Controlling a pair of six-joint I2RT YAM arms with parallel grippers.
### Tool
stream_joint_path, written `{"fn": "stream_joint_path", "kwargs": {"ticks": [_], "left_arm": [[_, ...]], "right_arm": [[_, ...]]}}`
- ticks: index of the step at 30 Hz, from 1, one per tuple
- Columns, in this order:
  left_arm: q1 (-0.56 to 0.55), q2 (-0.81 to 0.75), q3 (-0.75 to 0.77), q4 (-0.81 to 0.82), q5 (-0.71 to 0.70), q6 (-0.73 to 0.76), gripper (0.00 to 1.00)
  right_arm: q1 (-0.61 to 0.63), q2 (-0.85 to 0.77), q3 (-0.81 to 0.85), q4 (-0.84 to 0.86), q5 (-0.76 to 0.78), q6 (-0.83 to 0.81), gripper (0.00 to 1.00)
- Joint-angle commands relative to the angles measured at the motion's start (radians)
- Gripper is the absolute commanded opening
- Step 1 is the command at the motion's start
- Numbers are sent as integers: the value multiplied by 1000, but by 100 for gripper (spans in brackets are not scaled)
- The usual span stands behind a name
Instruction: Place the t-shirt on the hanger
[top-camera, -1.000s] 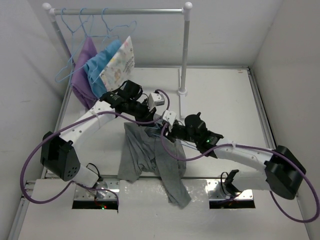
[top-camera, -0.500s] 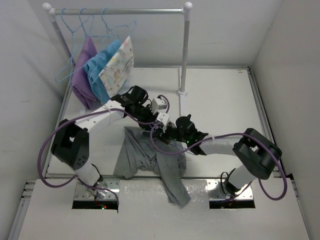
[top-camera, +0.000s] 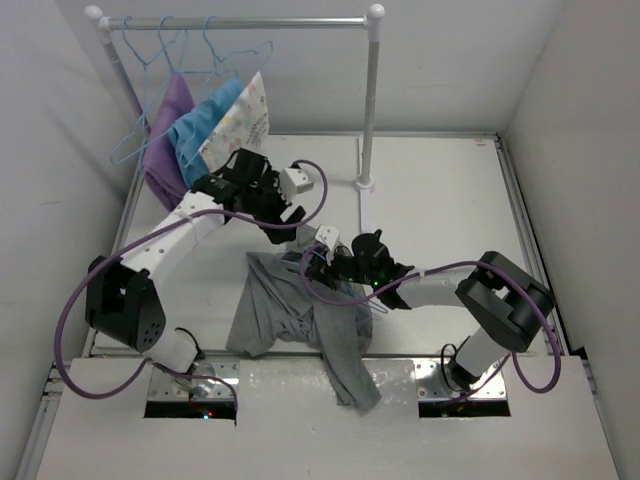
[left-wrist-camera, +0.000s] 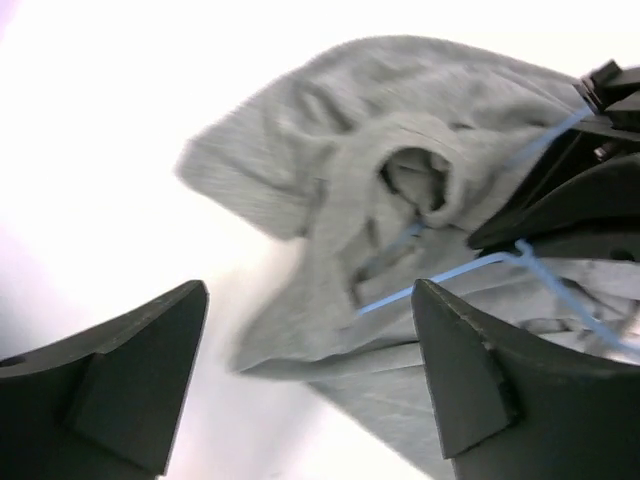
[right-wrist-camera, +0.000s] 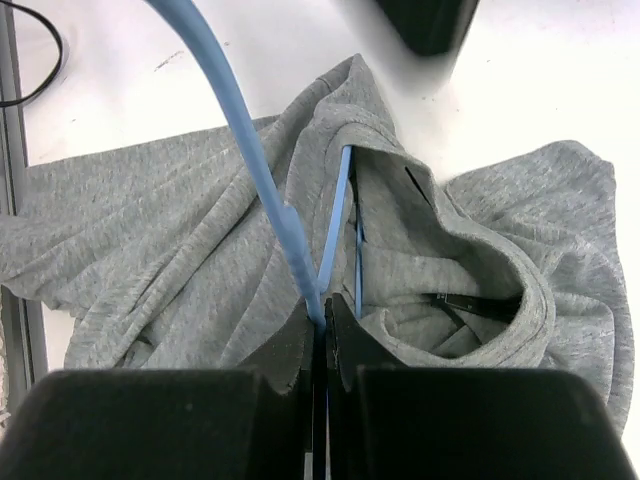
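White desk bears a crumpled grey t-shirt, its folds hiding most of the hanger. Right jaws clamp its wire; left jaws gape.

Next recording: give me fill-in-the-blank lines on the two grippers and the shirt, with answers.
The jaws of the right gripper are ____ on the thin light-blue wire hanger.
The jaws of the left gripper are ____, holding nothing.
The plain grey t-shirt lies crumpled on the white ____, not hung on the metal rail.
Answers: shut; open; table.
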Motion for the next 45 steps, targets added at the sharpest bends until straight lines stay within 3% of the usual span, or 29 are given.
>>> {"fn": "stream_joint_path", "kwargs": {"ticks": [1, 3, 5, 7, 11, 13, 14, 16, 20, 26, 30, 32, 33, 35, 36, 39, 42, 45], "left_arm": [[66, -84, 63, -4, -55, 67, 79], [132, -96, 43, -17, -63, 109, 57], [151, -114, -8, -53, -70, 211, 42], [152, -127, -60, -72, -55, 327, 41], [159, -122, -178, -23, -28, 452, 59], [185, -134, -224, -24, 108, 643, 66], [194, -140, -285, -3, 153, 699, 76], [194, -151, -344, 101, 218, 710, 82], [192, -102, -336, 150, 301, 713, 87], [179, 39, -345, 264, 272, 657, 84], [169, 96, -350, 360, 262, 609, 77], [165, 110, -350, 396, 261, 575, 67], [159, 122, -345, 417, 262, 571, 53], [151, 131, -339, 410, 284, 571, 41], [149, 139, -332, 378, 298, 592, 28], [143, 139, -324, 297, 364, 644, 4], [143, 108, -333, 208, 454, 716, 4], [133, 73, -316, 79, 529, 807, 13]], "right_arm": [[-10, 23, 10, -36, -13, 25, 0], [-14, 22, 5, -38, -17, 26, 0], [-15, 20, 4, -42, -17, 29, 0], [-17, 22, 7, -47, -20, 28, 0], [-17, 28, 21, -62, -25, 28, 0], [-15, 31, 28, -76, -28, 31, 0], [-15, 32, 38, -84, -28, 31, 0], [-15, 31, 45, -101, -34, 29, 0], [-17, 31, 48, -114, -40, 29, 0], [-15, 14, 48, -131, -45, 25, 0], [-17, 5, 48, -138, -51, 23, 0], [-15, 3, 48, -141, -54, 22, 0], [-17, 2, 45, -138, -56, 22, 0], [-17, 3, 42, -133, -59, 23, 0], [-17, 3, 38, -130, -62, 23, 0], [-17, -1, 38, -138, -57, 17, 0], [-17, -17, 33, -139, -48, 11, 0], [-17, -36, 44, -162, -27, -9, 0]]}}
